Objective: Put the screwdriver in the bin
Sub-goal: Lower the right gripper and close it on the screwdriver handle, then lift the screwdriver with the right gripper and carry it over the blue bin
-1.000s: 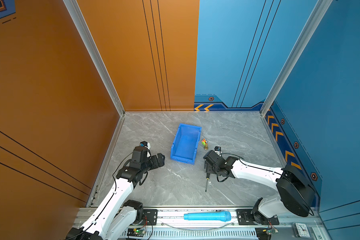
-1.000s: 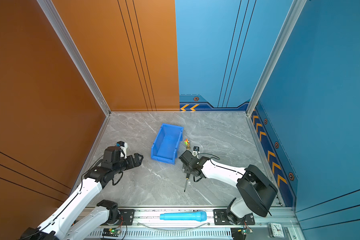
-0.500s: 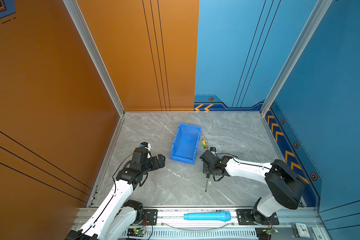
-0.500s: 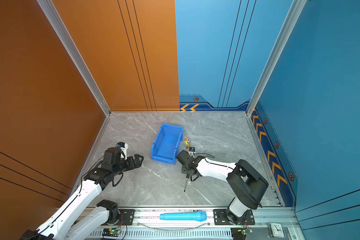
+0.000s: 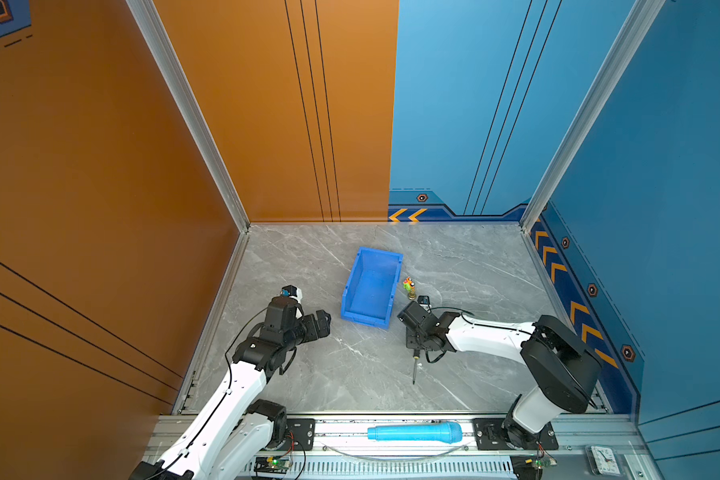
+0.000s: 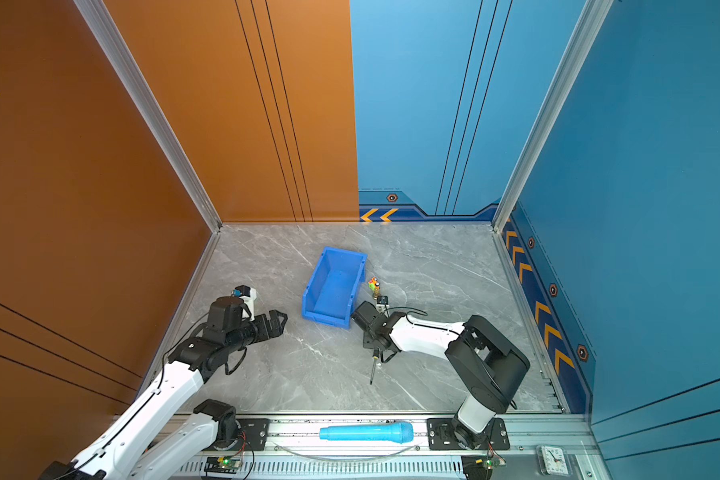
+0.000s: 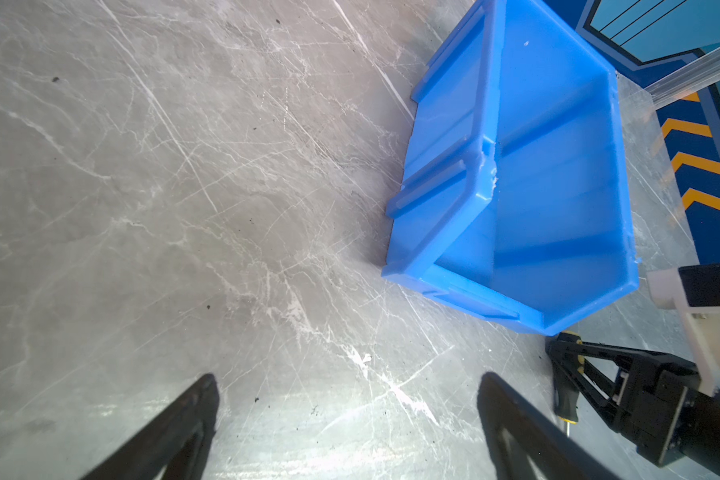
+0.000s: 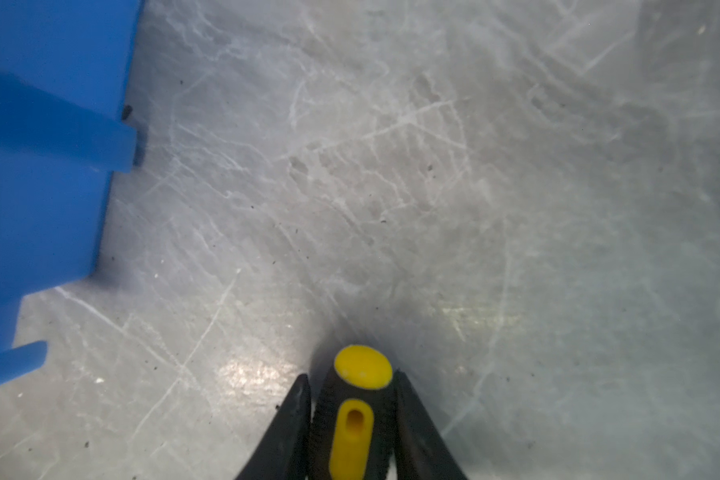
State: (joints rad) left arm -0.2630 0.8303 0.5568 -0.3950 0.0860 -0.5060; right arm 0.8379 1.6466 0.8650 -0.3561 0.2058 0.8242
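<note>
The right gripper (image 8: 351,376) is clenched on the black-and-yellow handle of the screwdriver (image 8: 352,432), I think because the handle is thicker and surer to hold than the thin shaft. The screwdriver is outside the bin (image 5: 366,319), just beside its low short end, with the shaft pointing away from the bin. The left gripper (image 7: 346,386) hangs released and empty near the other corner of that end, out of the way.

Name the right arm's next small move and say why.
Probably a short, straight lift. The right gripper has its jaws shut on the black-and-yellow handle of the screwdriver, while the shaft appears to lie on the table. The bin stands close by and looks empty, so raising the tool above its rim likely comes before any carry across.
</note>
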